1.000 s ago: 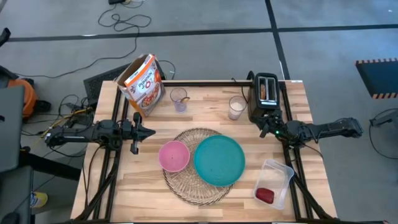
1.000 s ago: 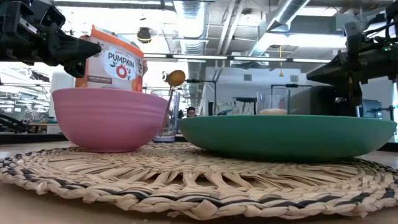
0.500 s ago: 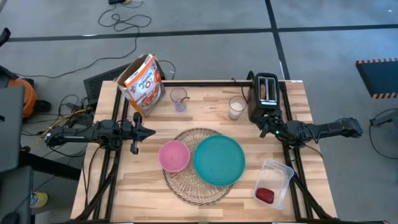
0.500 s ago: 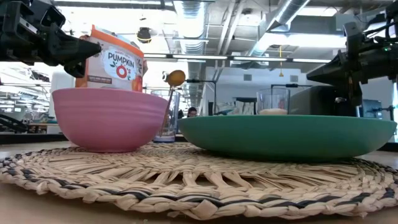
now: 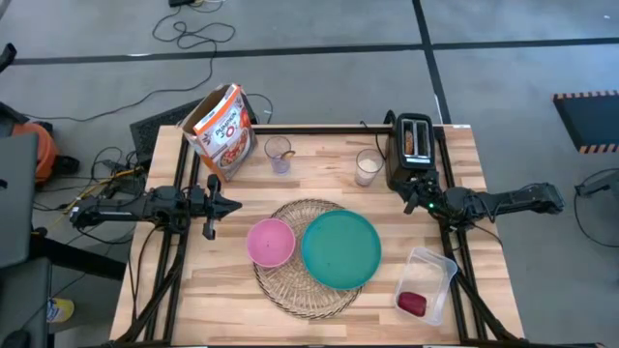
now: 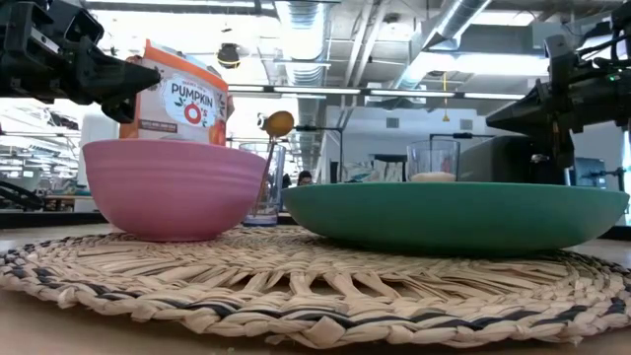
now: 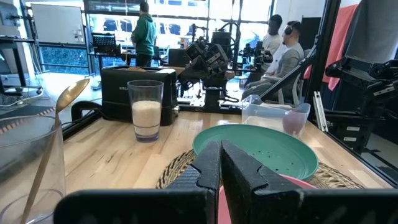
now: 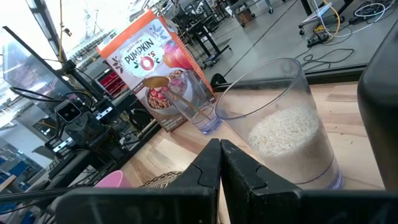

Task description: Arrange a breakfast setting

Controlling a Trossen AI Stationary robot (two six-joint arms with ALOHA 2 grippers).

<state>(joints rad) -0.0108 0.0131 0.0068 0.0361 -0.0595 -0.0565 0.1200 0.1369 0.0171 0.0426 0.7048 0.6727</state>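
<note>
Dark left tool [image 5: 224, 203] and right tool [image 5: 410, 200], both closed, empty, level above table.

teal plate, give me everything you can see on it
The teal plate is round, shallow, matte and plastic-looking, with a low raised rim. It sits flat and upright on the right part of the woven mat, overhanging its right edge, beside the pink bowl; whether they touch is unclear. It holds no food. Neither gripper touches it.

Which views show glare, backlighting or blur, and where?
Low view: bright ceiling lights backlight the pink bowl and cereal box; the nearest mat edge is soft. Right wrist view: the cup of grains looms large and distorted. Left wrist view: windows glare behind the toaster.
</note>
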